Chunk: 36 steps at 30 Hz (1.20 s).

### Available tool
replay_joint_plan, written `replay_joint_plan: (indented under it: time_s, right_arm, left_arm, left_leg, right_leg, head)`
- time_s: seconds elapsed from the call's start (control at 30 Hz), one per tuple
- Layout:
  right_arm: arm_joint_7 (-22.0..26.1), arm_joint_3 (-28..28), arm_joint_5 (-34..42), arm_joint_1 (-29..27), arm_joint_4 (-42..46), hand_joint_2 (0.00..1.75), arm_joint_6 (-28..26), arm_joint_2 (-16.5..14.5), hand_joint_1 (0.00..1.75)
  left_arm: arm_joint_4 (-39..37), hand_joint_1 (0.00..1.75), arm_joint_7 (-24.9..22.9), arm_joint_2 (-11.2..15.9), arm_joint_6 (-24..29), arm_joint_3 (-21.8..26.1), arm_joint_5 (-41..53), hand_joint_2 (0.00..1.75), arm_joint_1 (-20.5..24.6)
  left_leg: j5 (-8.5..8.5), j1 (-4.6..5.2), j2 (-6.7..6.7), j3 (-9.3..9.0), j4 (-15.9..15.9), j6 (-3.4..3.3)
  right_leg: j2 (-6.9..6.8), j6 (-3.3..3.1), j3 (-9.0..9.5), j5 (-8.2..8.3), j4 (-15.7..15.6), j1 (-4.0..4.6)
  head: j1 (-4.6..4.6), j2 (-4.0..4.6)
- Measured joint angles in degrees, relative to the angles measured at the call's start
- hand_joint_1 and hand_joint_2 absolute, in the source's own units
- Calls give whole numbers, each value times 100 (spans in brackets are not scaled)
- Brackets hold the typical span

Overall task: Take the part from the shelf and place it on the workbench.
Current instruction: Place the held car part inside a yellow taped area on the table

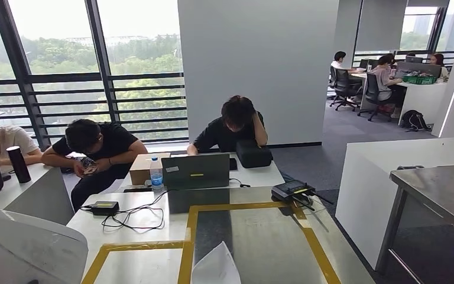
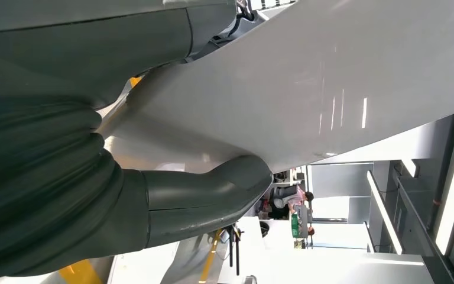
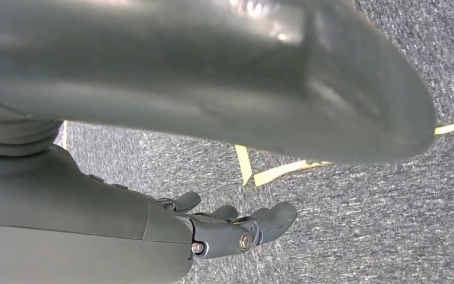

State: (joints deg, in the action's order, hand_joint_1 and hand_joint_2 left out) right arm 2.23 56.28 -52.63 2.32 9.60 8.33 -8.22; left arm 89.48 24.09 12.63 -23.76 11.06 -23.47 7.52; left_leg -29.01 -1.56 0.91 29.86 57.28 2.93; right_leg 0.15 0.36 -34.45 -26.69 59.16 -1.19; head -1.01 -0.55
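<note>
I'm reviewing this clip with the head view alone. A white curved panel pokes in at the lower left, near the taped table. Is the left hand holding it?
Observer: It looks so. In the left wrist view the left hand has its thick thumb pressed against the white part.
Operator: And the right hand?
Observer: The right hand hangs low with its fingers loosely apart and holds nothing.
Operator: What is beneath it?
Observer: Grey carpet with strips of yellow tape on it.

Daylight floods through the windows [image 1: 65,71], overexposed white; the table [image 1: 260,236] glares, and close wrist views blur.
</note>
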Motion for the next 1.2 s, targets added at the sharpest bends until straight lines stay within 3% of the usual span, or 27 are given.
replay_joint_plan:
  time_s: [0.43, 0.5, 0.57, 0.63, 0.7, 0.73, 0.77, 0.83, 0.87, 0.9, 0.97, 1.0, 1.07, 1.13, 1.2]
  right_arm:
    - [-3, 0, -8, 2, 0, 0, 0, -2, 0]
    - [-9, 0, -10, 4, 0, 0, 0, -9, 0]
    - [-15, 0, -13, 6, 1, 0, -1, -3, 0]
    - [-18, 0, -15, 6, 2, 0, -2, 7, 0]
    - [-20, 1, -16, 3, 2, 0, -2, 7, 0]
    - [-19, 1, -17, -1, 2, 0, -2, 7, 0]
    - [-17, 2, -17, -4, 2, 0, -2, 9, 0]
    - [-9, 2, -19, -2, 2, 0, -2, 13, 0]
    - [-3, 1, -20, 1, -1, 0, 1, -1, 0]
    - [2, 1, -23, 7, -2, 0, 3, -10, 0]
    - [4, 1, -31, 8, -4, 0, 5, -24, 0]
    - [3, 2, -33, 8, -2, 0, 5, -16, 0]
    - [4, 2, -34, 2, 3, 0, 5, -8, 0]
    - [7, 2, -34, 5, 9, 0, 5, -5, 0]
    - [6, 2, -35, 8, 9, 0, 3, -7, 0]
  left_arm:
    - [107, 175, -7, -67, 0, 42, 0, 175, -64]
    - [140, 175, -11, -60, 0, 59, 1, 175, -77]
    - [184, 175, -8, -56, 1, 81, 1, 175, -79]
    - [206, 175, -15, -66, 2, 101, 1, 175, -80]
    - [208, 175, -32, -82, 4, 117, 1, 175, -110]
    - [206, 175, -35, -91, 3, 122, 2, 175, -126]
    - [203, 175, -39, -97, 3, 129, 2, 175, -134]
    - [198, 175, -46, -102, 3, 145, 2, 175, -135]
    - [199, 175, -49, -98, 3, 154, 2, 175, -133]
    - [201, 175, -51, -94, 3, 160, 2, 175, -133]
    - [206, 175, -48, -82, 1, 168, 2, 175, -125]
    - [205, 175, -47, -80, 2, 170, 1, 175, -122]
    - [205, 175, -46, -73, 3, 173, 0, 175, -110]
    - [202, 175, -46, -67, 3, 174, 0, 175, -100]
    - [180, 175, -55, -64, 2, 175, 0, 175, -97]
  left_leg:
    - [-21, 5, 1, 12, 18, -27]
    - [3, 15, 5, -36, -59, -108]
    - [109, -19, 22, -206, -307, -196]
    - [186, -71, 39, -334, -480, -211]
    - [169, -94, 40, -346, -486, -186]
    - [146, -115, 38, -351, -470, -155]
    - [117, -147, 33, -358, -444, -114]
    - [13, -239, 22, -368, -330, 15]
    - [-58, -267, 15, -343, -245, 93]
    - [-123, -280, 11, -313, -170, 161]
    - [-191, -266, -1, -282, -113, 244]
    - [-197, -270, -2, -312, -131, 261]
    - [-256, -284, -7, -323, -62, 261]
    - [-486, -246, -15, -33, 489, 204]
    - [-765, -160, -28, 522, 1383, 127]
  right_leg:
    - [-1, 16, 29, 11, -34, -19]
    - [-5, 63, 72, 45, -117, -34]
    - [-4, 108, 86, 15, -90, -21]
    - [3, 134, -136, -217, 390, -23]
    - [5, 183, -506, -467, 1063, -59]
    - [3, 218, -612, -468, 1215, -86]
    - [0, 260, -612, -360, 1153, -116]
    - [-16, 376, -342, -7, 530, -183]
    - [-7, 402, -208, 78, 252, -198]
    - [5, 376, -127, 90, 96, -203]
    - [38, 205, -134, -28, 141, -179]
    - [40, 117, -145, -62, 183, -170]
    - [43, 7, -119, -113, 205, -149]
    - [45, -68, -67, -146, 190, -122]
    - [47, -118, -28, -178, 180, -76]
  head:
    - [1, 0]
    - [8, 0]
    - [10, 0]
    - [-6, 0]
    - [-18, 0]
    - [-17, 0]
    - [-18, 0]
    - [-20, 0]
    - [-27, 0]
    - [-30, 0]
    - [-21, 0]
    - [-8, -1]
    - [13, -1]
    - [27, 0]
    - [33, 0]
